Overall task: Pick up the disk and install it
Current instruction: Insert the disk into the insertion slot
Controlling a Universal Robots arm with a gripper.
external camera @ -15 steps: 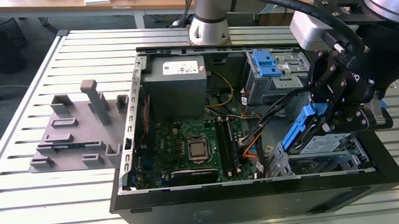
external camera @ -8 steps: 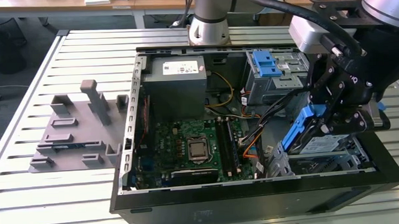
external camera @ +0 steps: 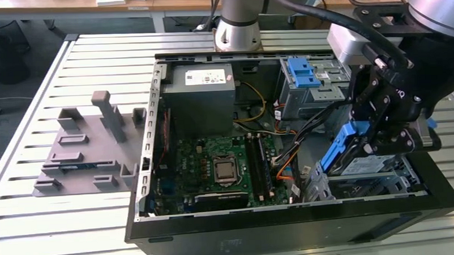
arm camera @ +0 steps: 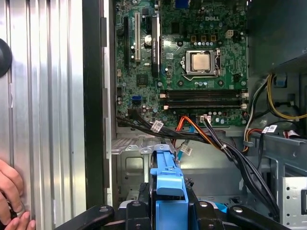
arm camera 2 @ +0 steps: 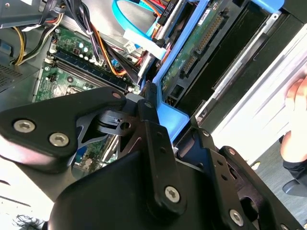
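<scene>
Black gripper (external camera: 374,136), opening around the disk (external camera: 349,151): silver-grey drive, white-and-blue label, blue plastic bracket, tilted on edge over the metal bay (external camera: 387,181) at the exterior view's right of the open computer case (external camera: 291,234). From the exterior view's left: grey fixture block (external camera: 84,149); green motherboard (external camera: 205,162); black and orange cables (external camera: 316,120) just beside the disk; grey cage with blue latch (external camera: 308,73), farther off. Slatted metal table (external camera: 29,83) beneath, person's hand (arm camera: 10,194) on it.

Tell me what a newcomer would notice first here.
The gripper is opening around the blue-framed disk tilted over the open case, at the exterior view's right. The green motherboard lies bare in the case's middle. In the first wrist view a hand is at the slatted table.
</scene>
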